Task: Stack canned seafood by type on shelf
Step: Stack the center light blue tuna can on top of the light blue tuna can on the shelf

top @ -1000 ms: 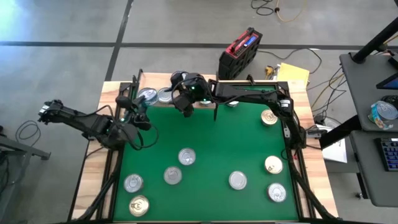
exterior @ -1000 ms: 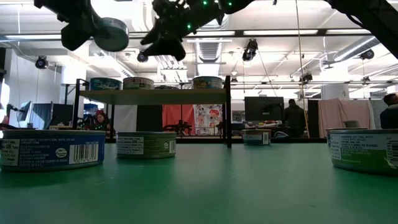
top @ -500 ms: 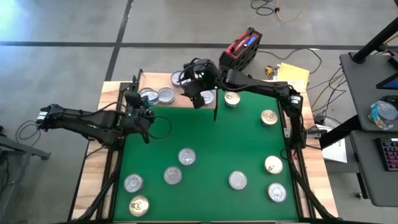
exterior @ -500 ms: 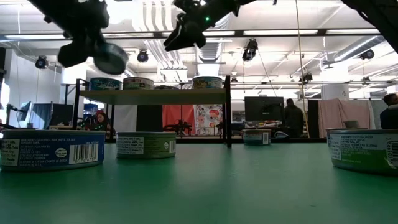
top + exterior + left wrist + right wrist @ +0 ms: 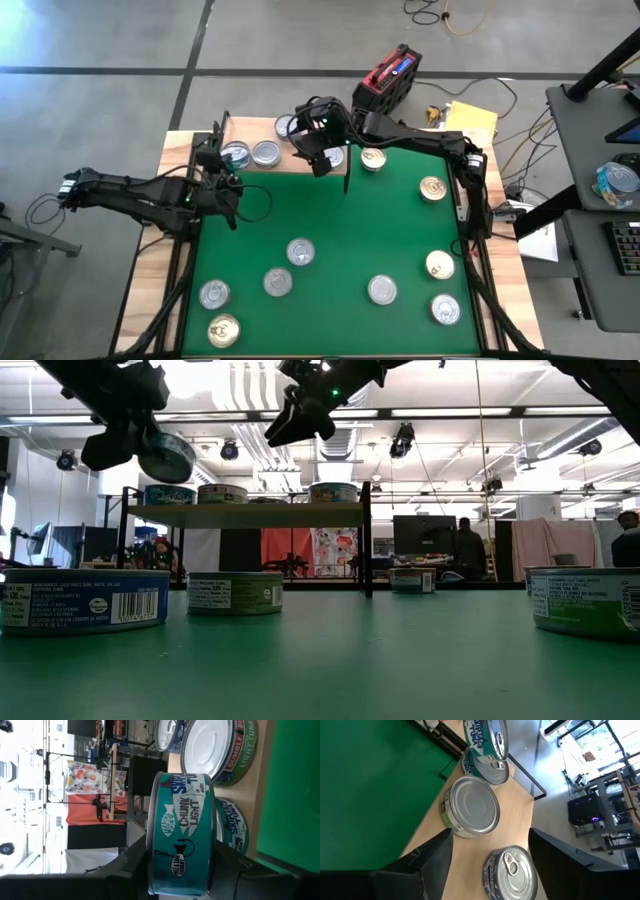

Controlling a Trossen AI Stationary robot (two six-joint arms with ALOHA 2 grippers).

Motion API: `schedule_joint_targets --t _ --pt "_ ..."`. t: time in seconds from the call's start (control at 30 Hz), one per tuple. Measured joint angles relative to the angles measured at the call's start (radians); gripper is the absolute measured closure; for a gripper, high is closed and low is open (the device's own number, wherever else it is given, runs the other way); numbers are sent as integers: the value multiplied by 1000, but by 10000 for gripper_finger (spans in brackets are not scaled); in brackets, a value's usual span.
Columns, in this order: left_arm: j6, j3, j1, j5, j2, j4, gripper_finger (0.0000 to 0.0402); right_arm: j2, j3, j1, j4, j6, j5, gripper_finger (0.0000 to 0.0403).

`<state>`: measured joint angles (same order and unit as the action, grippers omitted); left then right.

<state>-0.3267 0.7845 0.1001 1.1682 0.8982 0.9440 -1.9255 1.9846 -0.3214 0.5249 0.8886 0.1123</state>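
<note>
The shelf stands at the mat's far edge with several tins on its board, among them a silver-topped one and a pull-tab one. My left gripper is at the shelf's left end, shut on a teal tin. That tin hangs tilted above the board, over another teal tin. My right gripper hangs open above the shelf's right half, with nothing between its fingers. More tins lie flat on the green mat. My left gripper pinches the teal tin between its two fingers, one finger on one flat face and the other on the opposite flat face. The labelled side wall faces the wrist camera. The fingers come from the table's left, slanting slightly down. The tin is lifted clear and tilted.
Several tins are scattered over the mat: two near the middle, two at the near left, others along the right side. One tin lies just right of the shelf's black leg.
My left gripper has carried the teal tin toward the far edge, up to the shelf's left end, sinking a little and rolling, and the tin is now tipped. My right gripper has drawn along the shelf toward the table's right, rising slightly, then kept still.
</note>
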Motion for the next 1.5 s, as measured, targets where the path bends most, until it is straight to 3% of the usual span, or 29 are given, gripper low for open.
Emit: schedule_joint_targets --t 0.67,0.9,1.3,1.5 --pt "6 -2 -74 18 15 3 276 -1 0 0 -2 0 0 167" --pt "11 -2 -74 18 15 2 229 -1 0 0 -1 -1 0 158" --pt "4 -2 -74 15 15 -18 228 -2 0 0 -1 -17 0 164" --pt "7 -2 -74 -1 15 -28 221 -2 0 -12 -1 -69 79 165"
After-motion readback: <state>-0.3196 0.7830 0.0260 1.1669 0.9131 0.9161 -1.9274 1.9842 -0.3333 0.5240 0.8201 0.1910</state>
